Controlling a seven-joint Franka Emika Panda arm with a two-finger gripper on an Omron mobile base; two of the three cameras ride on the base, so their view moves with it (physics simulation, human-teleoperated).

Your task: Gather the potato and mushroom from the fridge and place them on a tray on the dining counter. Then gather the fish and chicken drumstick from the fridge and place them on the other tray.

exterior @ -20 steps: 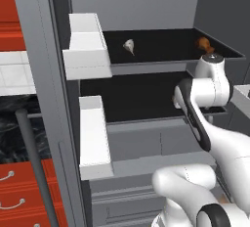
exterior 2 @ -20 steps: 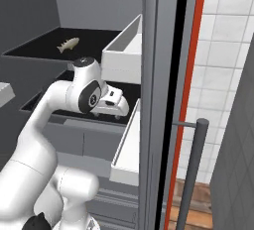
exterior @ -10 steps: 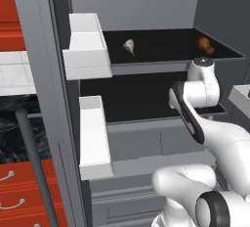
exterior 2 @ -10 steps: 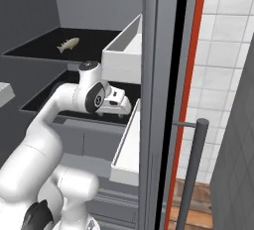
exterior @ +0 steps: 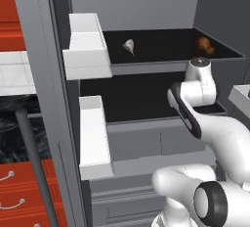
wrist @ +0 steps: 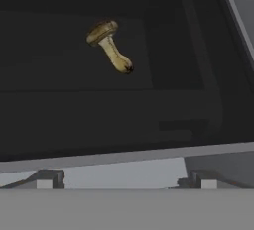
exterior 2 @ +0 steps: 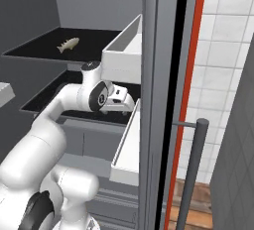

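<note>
The fridge (exterior: pixel 36 50) stands open. A tan mushroom (wrist: pixel 110 46) lies on a dark shelf, ahead of my gripper (wrist: pixel 124 182) and apart from it. The jaws are open with nothing between them. In the right base view my gripper (exterior 2: pixel 125 104) hovers over the lower shelf (exterior 2: pixel 54 95), pointing into the fridge. On the upper shelf lie the pale fish (exterior: pixel 129 46) (exterior 2: pixel 68 44) and, at the far right, the brown chicken drumstick (exterior: pixel 205 45). The potato, the trays and the dining counter are out of view.
White door bins (exterior: pixel 88 45) (exterior 2: pixel 124 58) jut from the open doors on both sides of the arm. A long bar handle (exterior 2: pixel 191 174) runs down the right door. Grey drawers (exterior: pixel 141 143) lie under the lower shelf. Red cabinets (exterior: pixel 19 192) stand at the left.
My wrist has shifted a little sideways and down at the lower shelf, which uncovers the chicken drumstick in the left base view. The jaws have stayed open.
</note>
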